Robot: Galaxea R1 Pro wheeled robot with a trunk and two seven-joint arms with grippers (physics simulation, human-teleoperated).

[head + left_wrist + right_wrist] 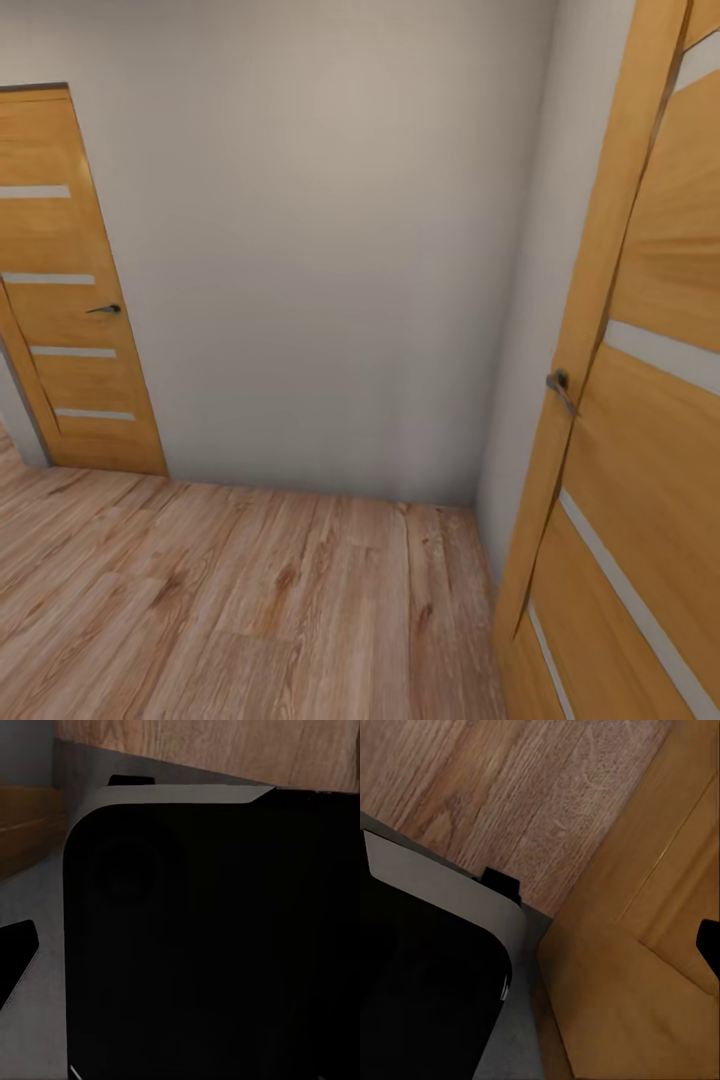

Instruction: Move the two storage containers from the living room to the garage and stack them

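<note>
Two wooden doors: a far door (75, 300) at left and a near door (640, 420) at right, each with one metal handle, (104, 309) and (560, 388); one grey wall (320, 250); one wood-plank floor (250, 610)

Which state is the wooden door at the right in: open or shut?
Shut: the right door sits flush with the white wall, its front and handle facing the camera.

Home interior, hallway corner. Plain pale wall (330, 250) as landmark. Light wood-plank floor (230, 610) runs up to its base. Left of wall: wooden door (70, 300) with pale horizontal strips, dark lever handle (105, 309). Right of wall: second matching door (640, 400), close, metal handle (560, 386). Domestic finish throughout.
</note>
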